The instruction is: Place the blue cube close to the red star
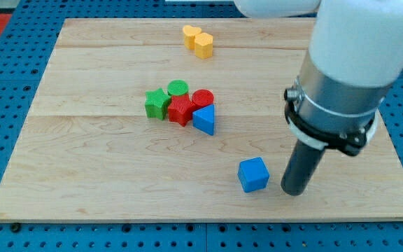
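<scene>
My tip (294, 191), a bare rod end effector gripping nothing, stands just right of the blue cube (253, 175). The cube looks light, rigid; push its lower-right face toward the red star (180, 110).

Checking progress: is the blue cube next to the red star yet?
No. The blue cube sits apart from the red star, beside my tip.

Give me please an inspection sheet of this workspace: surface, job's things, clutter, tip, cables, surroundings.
Surface: wooden board, flat.
Job's things: blue cube near the view's bottom; red star in the central cluster, apart from the cube.
Clutter: green star, green cylinder, red cylinder, blue triangle around the red star; two yellow blocks at the view's top.
Tip: my tip just to the view's right of the cube.
Cables: nothing seen.
Surroundings: blue pegboard.
</scene>
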Available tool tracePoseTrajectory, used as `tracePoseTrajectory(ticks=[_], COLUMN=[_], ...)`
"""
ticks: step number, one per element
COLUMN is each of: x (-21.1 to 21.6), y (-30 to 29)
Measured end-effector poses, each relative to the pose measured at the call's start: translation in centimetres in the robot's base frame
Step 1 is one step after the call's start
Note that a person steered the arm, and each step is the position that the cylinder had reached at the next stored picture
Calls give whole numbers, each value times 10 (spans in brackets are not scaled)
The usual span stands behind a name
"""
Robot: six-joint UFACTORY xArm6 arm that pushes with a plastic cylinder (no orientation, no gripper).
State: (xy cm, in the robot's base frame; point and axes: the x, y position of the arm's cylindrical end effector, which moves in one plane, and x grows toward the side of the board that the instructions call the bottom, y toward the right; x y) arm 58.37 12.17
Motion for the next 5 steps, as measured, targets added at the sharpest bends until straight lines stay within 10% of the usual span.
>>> tracePoseTrajectory(ticks=[5], x=[-26], y=[-170])
